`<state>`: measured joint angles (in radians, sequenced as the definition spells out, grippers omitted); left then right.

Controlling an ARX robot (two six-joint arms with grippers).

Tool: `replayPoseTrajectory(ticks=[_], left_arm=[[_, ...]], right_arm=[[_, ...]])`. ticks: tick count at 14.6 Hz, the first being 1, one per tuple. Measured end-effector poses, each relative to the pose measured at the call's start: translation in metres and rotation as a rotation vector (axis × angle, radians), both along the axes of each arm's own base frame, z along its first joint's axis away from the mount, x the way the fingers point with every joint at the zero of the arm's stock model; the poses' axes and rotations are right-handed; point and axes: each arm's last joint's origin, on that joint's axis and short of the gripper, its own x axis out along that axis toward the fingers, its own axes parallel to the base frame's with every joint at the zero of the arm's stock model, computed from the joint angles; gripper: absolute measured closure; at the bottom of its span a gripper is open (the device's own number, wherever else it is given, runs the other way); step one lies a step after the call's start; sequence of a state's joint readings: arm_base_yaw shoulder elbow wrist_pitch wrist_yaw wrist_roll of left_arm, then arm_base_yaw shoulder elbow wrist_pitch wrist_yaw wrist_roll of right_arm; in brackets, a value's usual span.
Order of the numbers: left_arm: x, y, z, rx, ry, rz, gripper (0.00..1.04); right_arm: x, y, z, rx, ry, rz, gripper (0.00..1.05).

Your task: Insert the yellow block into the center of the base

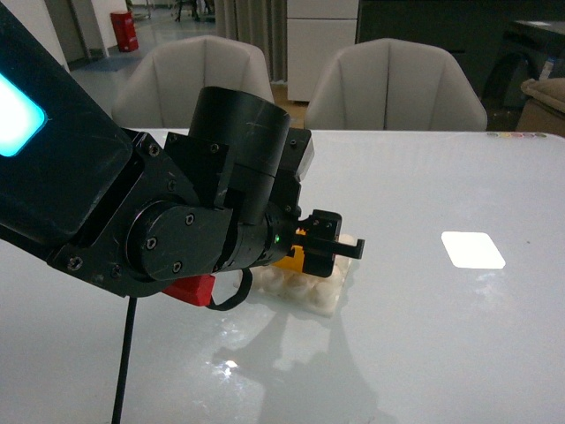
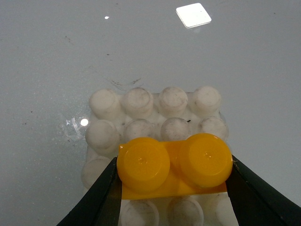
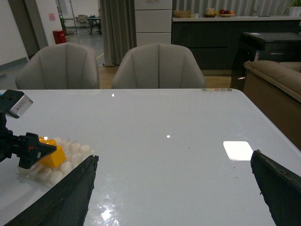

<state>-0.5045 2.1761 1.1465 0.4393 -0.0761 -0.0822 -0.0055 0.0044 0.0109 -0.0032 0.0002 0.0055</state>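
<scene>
Plastic, black and glossy, shells the left arm (image 1: 132, 194) in the front view. Its left hand (image 1: 328, 243) hangs over one white base (image 1: 318, 291) of rounded studs. In the left wrist view, two black fingers (image 2: 96, 200) pinch one smooth yellow block (image 2: 174, 165), its two round studs up, over the base's middle rows. In the right wrist view, the right hand (image 3: 174, 157) is spread wide above the shiny surface (image 3: 164, 117).

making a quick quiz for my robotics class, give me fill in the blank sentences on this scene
1. The left claw is ____ on the yellow block.
2. The yellow block has ____ round studs on top.
3. The base beneath it is coloured ____.
4. The right claw stands ____, holding nothing.
Missing words: shut; two; white; open.
</scene>
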Motion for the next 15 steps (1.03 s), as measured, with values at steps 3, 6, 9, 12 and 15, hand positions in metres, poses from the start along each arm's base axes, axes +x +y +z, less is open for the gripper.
replayPoseTrajectory(ticks=[3, 6, 9, 12, 15], left_arm=[[0.005, 0.001, -0.003, -0.004, -0.006, -0.02, 0.48], [0.007, 0.006, -0.004, -0.003, 0.005, -0.051, 0.49], [0.007, 0.012, -0.004, 0.016, 0.015, -0.07, 0.49], [0.006, 0.015, -0.003, 0.04, 0.035, -0.088, 0.49], [0.002, 0.014, -0.01, 0.062, 0.08, -0.084, 0.49]], right_arm=[[0.0, 0.0, 0.0, 0.0, 0.0, 0.0, 0.06], [0.0, 0.0, 0.0, 0.0, 0.0, 0.0, 0.06], [0.0, 0.0, 0.0, 0.0, 0.0, 0.0, 0.06], [0.0, 0.0, 0.0, 0.0, 0.0, 0.0, 0.06], [0.0, 0.0, 0.0, 0.0, 0.0, 0.0, 0.06]])
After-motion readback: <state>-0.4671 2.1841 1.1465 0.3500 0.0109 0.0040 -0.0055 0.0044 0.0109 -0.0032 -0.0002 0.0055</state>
